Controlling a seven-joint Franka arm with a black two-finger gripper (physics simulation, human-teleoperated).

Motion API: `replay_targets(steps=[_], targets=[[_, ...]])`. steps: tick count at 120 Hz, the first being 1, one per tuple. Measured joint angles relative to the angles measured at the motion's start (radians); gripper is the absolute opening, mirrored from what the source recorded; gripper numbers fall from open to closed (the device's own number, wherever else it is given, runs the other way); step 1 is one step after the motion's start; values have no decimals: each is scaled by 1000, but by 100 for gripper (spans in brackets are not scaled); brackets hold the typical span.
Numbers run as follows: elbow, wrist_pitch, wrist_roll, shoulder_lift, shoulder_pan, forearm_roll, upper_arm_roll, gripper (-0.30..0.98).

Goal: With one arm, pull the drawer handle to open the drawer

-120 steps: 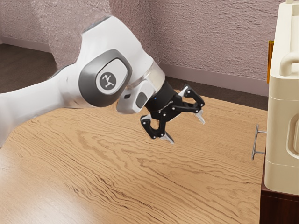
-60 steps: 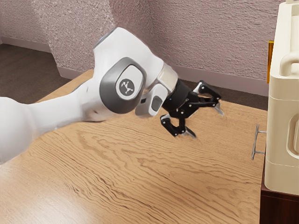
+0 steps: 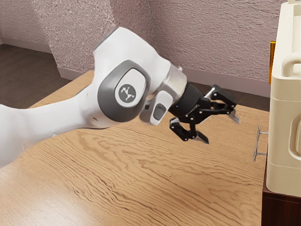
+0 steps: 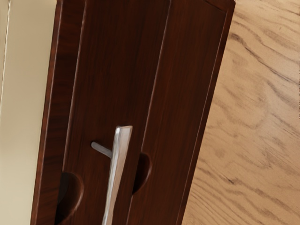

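Arm (image 3: 56,113) extended from the exterior view's left, wrist bent; gripper (image 3: 221,130) held above the wood-grained table (image 3: 141,179), tilted downward toward the drawer handle (image 3: 257,143). Fingers spread, nothing grasped. Handle mounted on the dark cabinet (image 3: 281,209), near the fingertips, untouched. Cream container (image 3: 283,141) set on top. Room bounded by a rough pinkish wall (image 3: 211,37); dark floor (image 3: 23,68) seen below.

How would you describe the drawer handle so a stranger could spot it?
Find the big cream container at the exterior view's right edge, then the dark wooden cabinet beneath it. On the cabinet's front is the handle, a slim, straight silvery bar. Unlike the dark, half-round cutouts nearby, it is pale metal and juts out.
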State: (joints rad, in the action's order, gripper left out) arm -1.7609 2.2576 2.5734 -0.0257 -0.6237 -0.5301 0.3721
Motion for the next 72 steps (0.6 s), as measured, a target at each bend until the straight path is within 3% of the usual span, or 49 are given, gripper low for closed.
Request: replay_targets(steps=[72], targets=[[16,74,60,-101,-18,34,-4,69]])
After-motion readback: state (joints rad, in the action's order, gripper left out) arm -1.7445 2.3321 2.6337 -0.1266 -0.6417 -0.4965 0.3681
